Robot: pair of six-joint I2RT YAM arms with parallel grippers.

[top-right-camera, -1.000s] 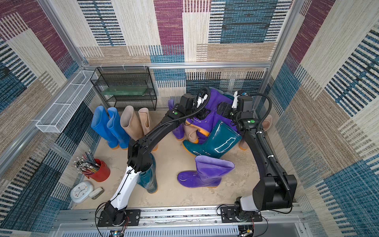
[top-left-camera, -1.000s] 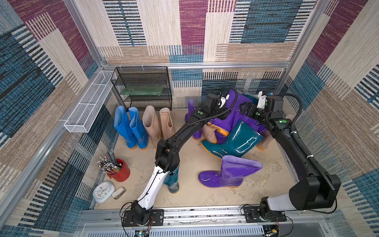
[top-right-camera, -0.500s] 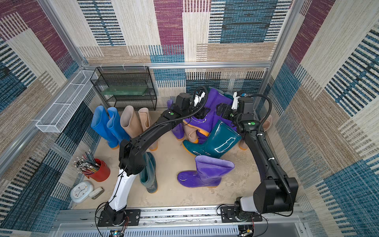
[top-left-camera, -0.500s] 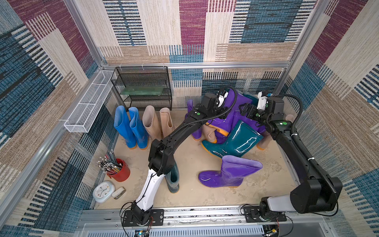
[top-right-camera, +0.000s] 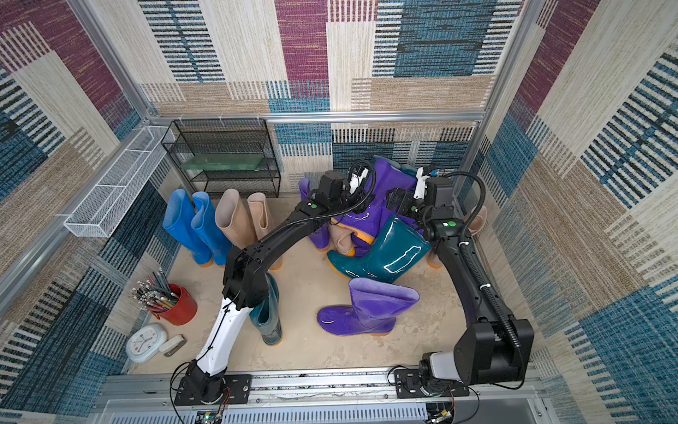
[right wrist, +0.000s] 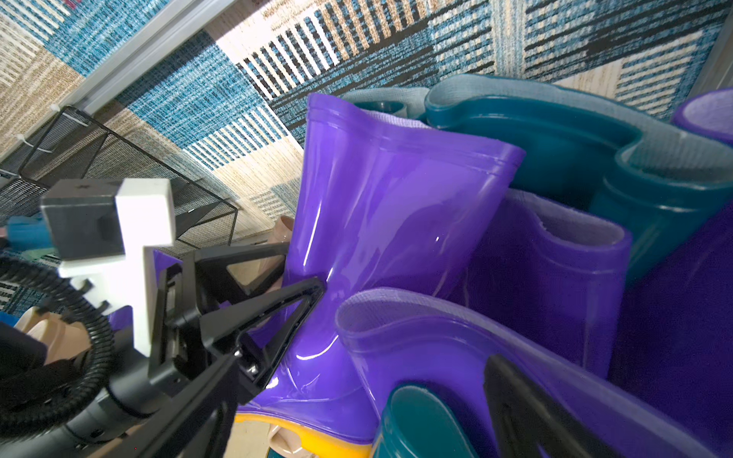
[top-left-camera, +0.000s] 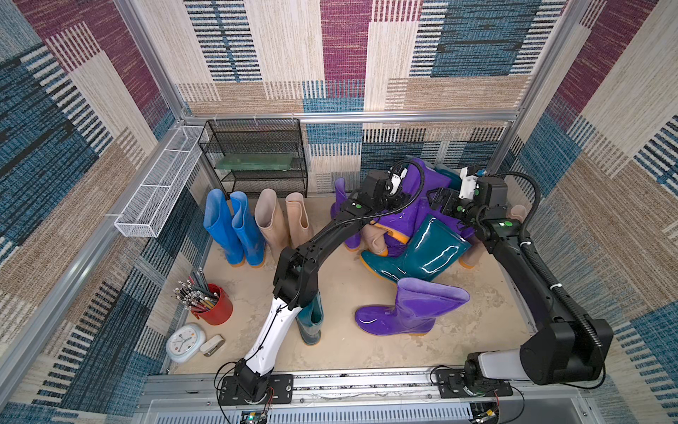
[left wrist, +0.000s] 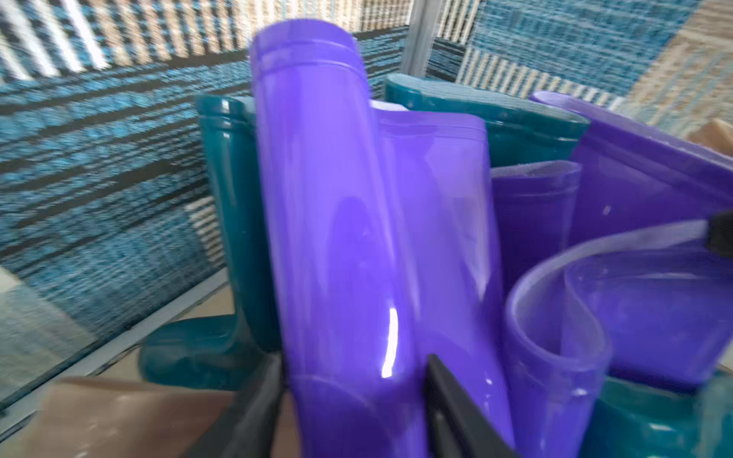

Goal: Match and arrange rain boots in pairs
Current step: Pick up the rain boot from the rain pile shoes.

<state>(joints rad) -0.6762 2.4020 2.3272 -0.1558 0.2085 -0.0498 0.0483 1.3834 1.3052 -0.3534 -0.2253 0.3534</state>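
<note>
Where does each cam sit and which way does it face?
Both top views: high over the robot's base side, looking down at the floor; left arm and right arm show whole.
Left wrist: on the left arm, looking along the left tool at the purple boot it is closing on; only its fingers show.
Right wrist: on the right arm, facing the boot pile; fingers of the open right tool and the left tool show.
Shared: both wrist views show that purple boot; the top views nearly match.
</note>
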